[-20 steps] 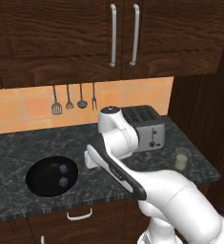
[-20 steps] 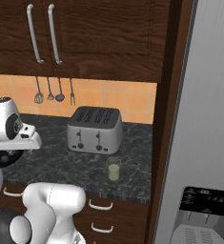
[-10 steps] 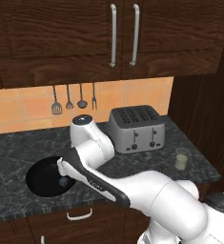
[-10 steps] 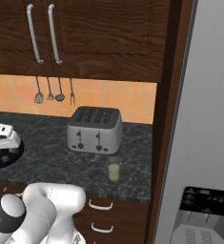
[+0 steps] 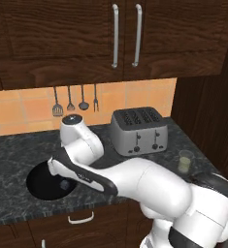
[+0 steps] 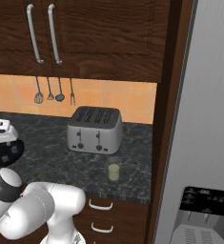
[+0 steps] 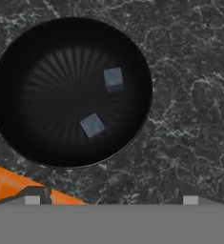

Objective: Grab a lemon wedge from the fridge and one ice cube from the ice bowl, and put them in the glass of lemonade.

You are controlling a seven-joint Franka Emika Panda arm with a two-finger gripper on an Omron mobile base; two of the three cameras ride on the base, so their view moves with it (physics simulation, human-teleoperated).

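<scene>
The ice bowl (image 7: 70, 90), wide and glossy black, lies on the dark stone counter with two pale ice cubes (image 7: 114, 78) (image 7: 92, 125) inside. My gripper (image 7: 111, 200) hangs above the bowl's back rim, open, its tips far apart with nothing between them. In the left base view my arm bends over the ice bowl (image 5: 40, 181), where one ice cube (image 5: 64, 184) shows. The glass of lemonade (image 5: 185, 161) (image 6: 114, 170) stands near the counter's right front edge. The grey fridge (image 6: 204, 109) rises at the far right. The lemon wedge is out of view.
A silver toaster (image 5: 138, 130) (image 6: 95, 129) stands at the back of the counter between bowl and glass. Utensils (image 5: 70, 100) hang on the orange tiled wall. Dark wooden cabinets (image 5: 125, 34) hang above. A tall wooden panel (image 6: 163, 119) separates counter and fridge.
My arm has swung left from beside the toaster to above the ice bowl. The jaws have stayed open and nothing on the counter has moved.
</scene>
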